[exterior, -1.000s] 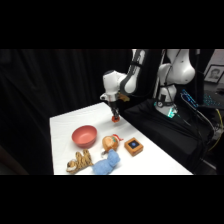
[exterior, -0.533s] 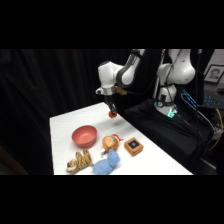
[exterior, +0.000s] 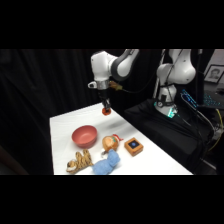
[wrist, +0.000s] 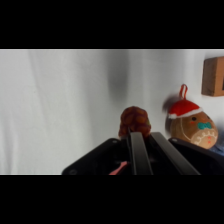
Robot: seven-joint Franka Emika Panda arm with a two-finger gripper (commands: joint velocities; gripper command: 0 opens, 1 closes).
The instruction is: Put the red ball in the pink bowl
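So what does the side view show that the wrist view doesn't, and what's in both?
Only the side view shows the whole round reddish-pink bowl, the tan striped toy, the light blue soft toy, the whole white arm and the white table's edges. Only the wrist view shows the face and red hat of the round tan-orange toy, up close. Both show the gripper shut on the tiny red-orange ball, held above the table, plus the orange square box, cut off at the wrist view's right edge.
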